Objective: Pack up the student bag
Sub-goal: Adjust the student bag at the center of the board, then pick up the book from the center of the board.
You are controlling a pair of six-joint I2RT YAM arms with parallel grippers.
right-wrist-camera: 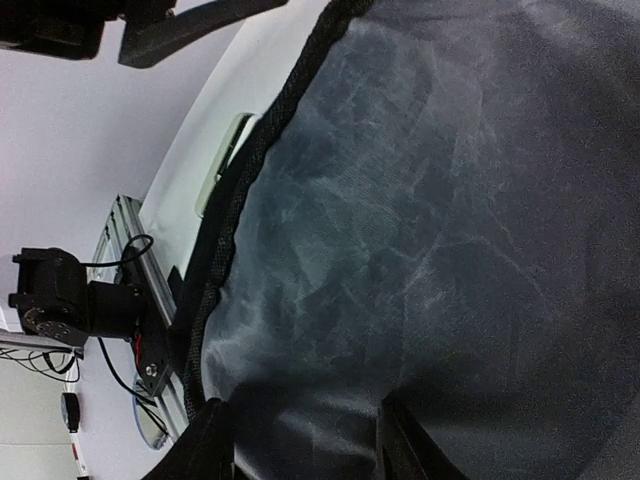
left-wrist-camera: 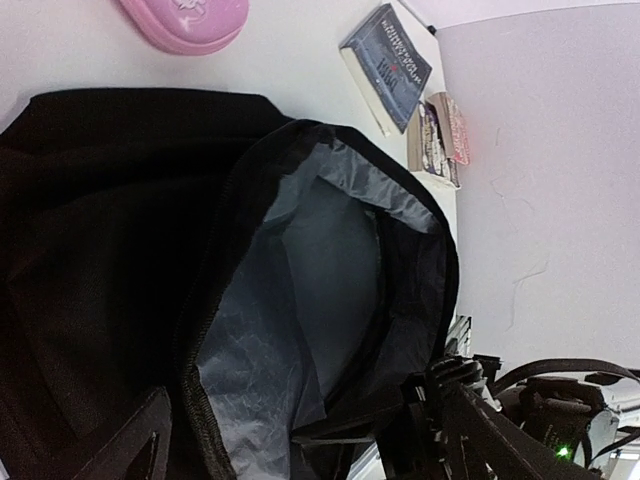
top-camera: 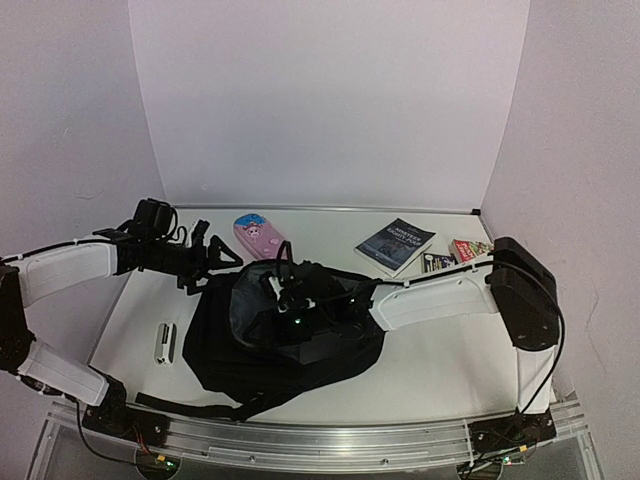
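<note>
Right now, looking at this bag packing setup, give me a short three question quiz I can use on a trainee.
1. Short answer: what colour is the lining inside the large black fabric backpack?
2. Multiple choice: which hand reaches into the backpack's opening? A) left hand B) right hand
3. True or false: the pink oval case is inside the backpack.
Key: 1. Grey. 2. B; the left hand is open, outside it. 3. False; the pink oval case lies on the white table behind the backpack.
</note>
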